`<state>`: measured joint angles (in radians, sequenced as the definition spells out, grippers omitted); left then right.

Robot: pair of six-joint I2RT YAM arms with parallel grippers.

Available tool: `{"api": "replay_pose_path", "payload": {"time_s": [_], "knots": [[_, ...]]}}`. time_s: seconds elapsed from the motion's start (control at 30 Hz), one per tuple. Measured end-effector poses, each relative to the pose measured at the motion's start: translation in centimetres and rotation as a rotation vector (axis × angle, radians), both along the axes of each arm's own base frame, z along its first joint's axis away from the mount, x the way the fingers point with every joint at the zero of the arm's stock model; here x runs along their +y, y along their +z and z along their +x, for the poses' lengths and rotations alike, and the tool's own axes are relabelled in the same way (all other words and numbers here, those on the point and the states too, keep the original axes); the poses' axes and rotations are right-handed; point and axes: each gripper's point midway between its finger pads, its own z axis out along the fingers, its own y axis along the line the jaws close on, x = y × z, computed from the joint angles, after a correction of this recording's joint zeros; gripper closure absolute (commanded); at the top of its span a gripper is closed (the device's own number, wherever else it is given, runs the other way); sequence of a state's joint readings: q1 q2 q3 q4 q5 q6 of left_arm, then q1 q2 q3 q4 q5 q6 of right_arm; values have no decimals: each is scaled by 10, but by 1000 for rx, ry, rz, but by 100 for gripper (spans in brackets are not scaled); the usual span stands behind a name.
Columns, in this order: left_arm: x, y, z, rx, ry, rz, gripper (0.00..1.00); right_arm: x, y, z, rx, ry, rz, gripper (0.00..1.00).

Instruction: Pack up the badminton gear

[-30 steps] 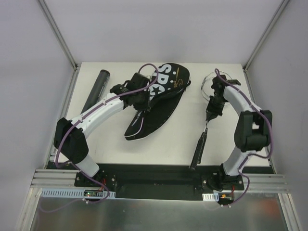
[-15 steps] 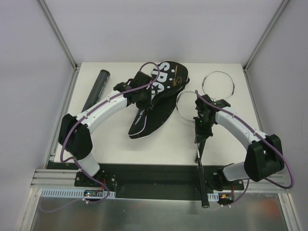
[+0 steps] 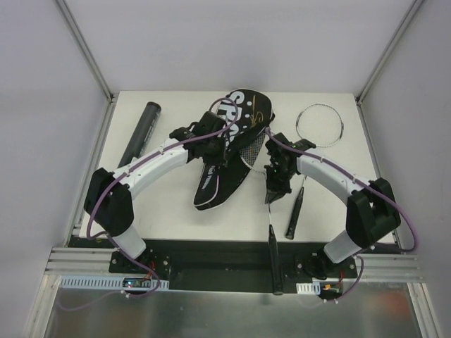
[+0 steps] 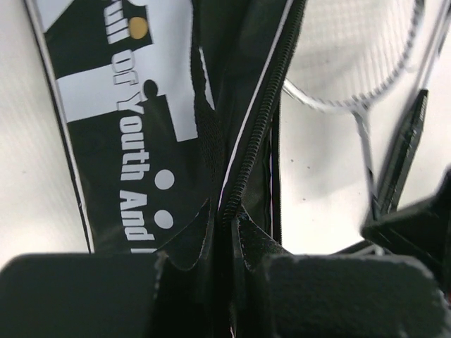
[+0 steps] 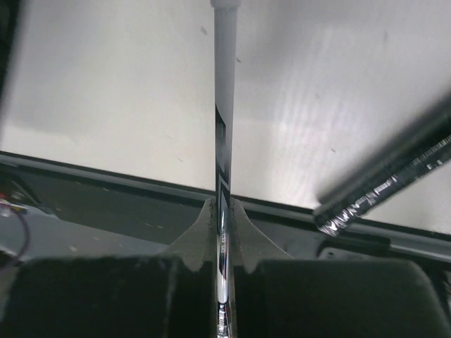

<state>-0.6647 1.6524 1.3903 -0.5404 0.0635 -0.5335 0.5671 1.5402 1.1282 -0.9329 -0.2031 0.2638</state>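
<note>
The black bag lettered SPORT lies at the table's middle back. My left gripper is shut on its zipper edge, lifting that edge. My right gripper is shut on the thin silver shaft of one racket. That racket's head is at the bag's open side and shows in the left wrist view. Its black handle reaches over the near base. The second racket lies to the right: head, handle. The long black tube lies at the far left. No shuttlecocks are in view.
The second racket's handle lies close to the right of my right gripper. The black base plate runs along the near edge. White walls and metal posts close in the table at the left, back and right.
My right arm has carried the racket left, from beside the second racket to the bag's open side. My left gripper has shifted slightly right with the bag's edge.
</note>
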Motion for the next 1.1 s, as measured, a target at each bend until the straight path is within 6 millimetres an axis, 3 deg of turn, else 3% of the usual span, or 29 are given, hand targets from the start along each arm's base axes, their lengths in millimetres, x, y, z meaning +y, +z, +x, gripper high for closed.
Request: {"api": "replay_pose_path", "payload": {"time_s": [0.23, 0.37, 0.43, 0.57, 0.73, 0.87, 1.0, 1.1], "knots": [[-25, -5, -27, 33, -124, -60, 100, 52, 13, 60, -75, -142, 122, 99], [-23, -10, -38, 47, -186, -66, 100, 85, 22, 100, -113, -161, 194, 99], [-22, -7, -42, 35, -232, -67, 100, 95, 26, 110, -125, -147, 223, 100], [-15, 3, -44, 2, -293, -81, 100, 98, 24, 104, -116, -87, 260, 99], [-7, 11, -43, -26, -356, -97, 100, 74, -5, 56, -57, 46, 254, 99], [-7, 11, -45, -45, -420, -94, 100, 61, -13, 30, -29, 148, 261, 99], [-11, 12, -51, -48, -487, -118, 100, 65, -4, 34, -59, 189, 291, 99], [-15, 14, -56, -44, -530, -143, 100, 76, 10, 48, -88, 173, 317, 99]]}}
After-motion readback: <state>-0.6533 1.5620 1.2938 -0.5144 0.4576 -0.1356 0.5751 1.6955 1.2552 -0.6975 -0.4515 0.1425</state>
